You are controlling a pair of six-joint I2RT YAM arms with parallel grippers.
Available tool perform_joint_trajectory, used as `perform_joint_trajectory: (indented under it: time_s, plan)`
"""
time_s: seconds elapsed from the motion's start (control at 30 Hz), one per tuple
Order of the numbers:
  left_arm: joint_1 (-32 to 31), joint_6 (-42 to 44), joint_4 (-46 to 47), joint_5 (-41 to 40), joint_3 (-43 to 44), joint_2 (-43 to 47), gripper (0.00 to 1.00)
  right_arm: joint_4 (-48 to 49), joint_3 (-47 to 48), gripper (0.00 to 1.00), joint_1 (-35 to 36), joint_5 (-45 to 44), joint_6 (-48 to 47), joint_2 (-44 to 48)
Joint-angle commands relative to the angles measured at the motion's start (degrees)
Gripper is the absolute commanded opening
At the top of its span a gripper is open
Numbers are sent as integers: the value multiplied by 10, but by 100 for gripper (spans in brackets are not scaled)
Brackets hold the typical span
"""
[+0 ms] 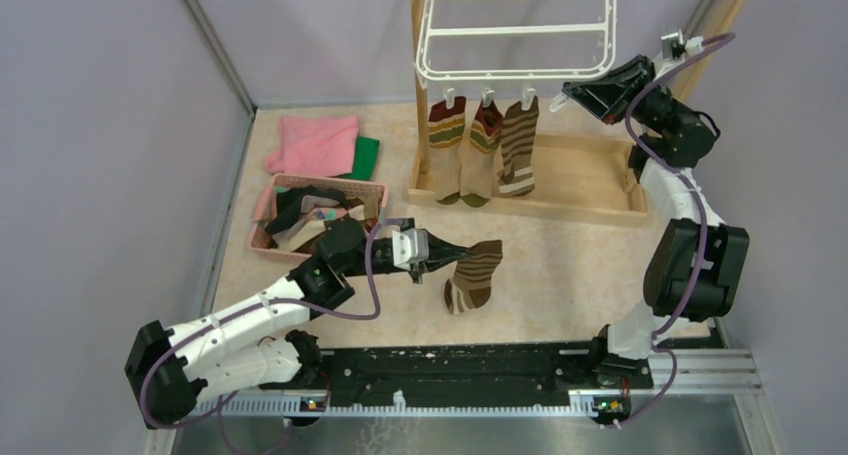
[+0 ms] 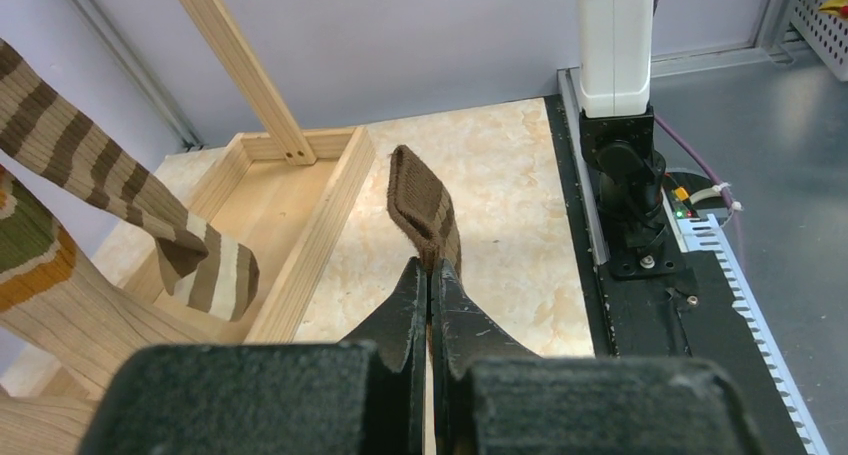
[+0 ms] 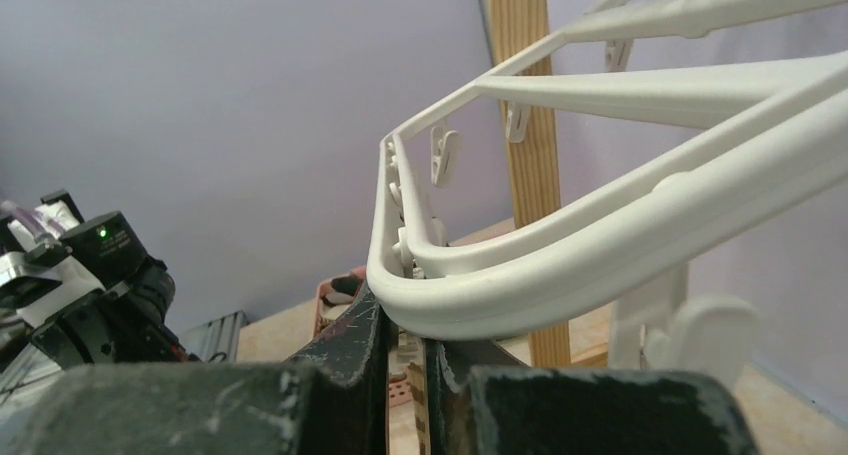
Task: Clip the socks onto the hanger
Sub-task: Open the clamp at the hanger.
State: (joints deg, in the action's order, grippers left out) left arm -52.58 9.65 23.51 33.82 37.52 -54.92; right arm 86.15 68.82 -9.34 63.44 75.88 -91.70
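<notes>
My left fingers (image 2: 405, 310) are clamped on one end of a brown striped sock (image 1: 473, 275) dangling over the middle of the bench (image 1: 560, 265). Three socks (image 1: 483, 145) hang from the hanger (image 1: 515, 74) beyond. My right fingers (image 3: 355, 340) sit together under its right near corner, on a clip or not I cannot tell. Next, I judge, the sock must rise to a free clip there.

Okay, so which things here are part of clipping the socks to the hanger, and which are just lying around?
Part of the job: white clip hanger; three striped socks hung from it; brown striped sock in the left gripper; right gripper at the hanger's rim.
Lying about: pink cloth; green cloth; pink basket; wooden frame.
</notes>
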Motion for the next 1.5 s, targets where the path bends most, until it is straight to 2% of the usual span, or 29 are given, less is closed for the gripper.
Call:
perform_joint_trajectory:
  time_s: [0.0, 0.37, 0.6, 0.93, 1.2, 1.47]
  plan:
    - [7, 0, 38, 15, 14, -1, 0, 125, 72, 6, 27, 107, 29, -36]
    - [33, -16, 59, 39, 13, -10, 0, 125, 80, 7, 47, 197, 28, -45]
    - [35, -18, 57, 41, 11, -6, 0, 124, 95, 11, 43, 199, 50, -58]
    - [36, -18, 55, 41, 8, 1, 0, 124, 63, 37, 15, 143, 48, -47]
    - [36, -19, 55, 43, 9, 4, 0, 124, 46, 44, 7, 120, 38, -31]
    - [36, -20, 55, 46, 9, 6, 0, 124, 11, 54, 0, 99, -23, 0]
